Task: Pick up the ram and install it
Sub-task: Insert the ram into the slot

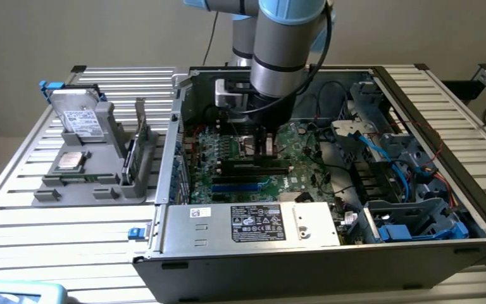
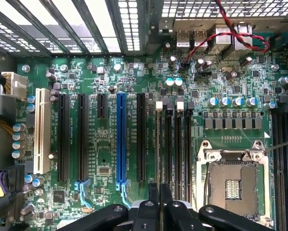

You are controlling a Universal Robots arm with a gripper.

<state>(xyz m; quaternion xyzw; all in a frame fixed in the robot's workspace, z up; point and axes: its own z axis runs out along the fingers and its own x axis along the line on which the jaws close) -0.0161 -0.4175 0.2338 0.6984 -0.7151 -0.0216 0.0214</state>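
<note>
Gripper (image 2: 159, 188) fingers near-shut over 4 mem slots (image 2: 169, 144), 1 CPU socket (image 2: 232, 185) beside; ram grip unclear.

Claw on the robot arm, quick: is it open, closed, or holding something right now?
Claw: closed to a narrow slit above the black memory slots of the green motherboard; whether anything is pinched in it cannot be told.

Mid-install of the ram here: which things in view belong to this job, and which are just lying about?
Job: gripper, down inside the case over the memory slots on the motherboard; the ram itself I cannot pick out for certain.
Lying about: silver processor chip, upright green card and labelled drive, all on the grey holder outside the case.
</note>
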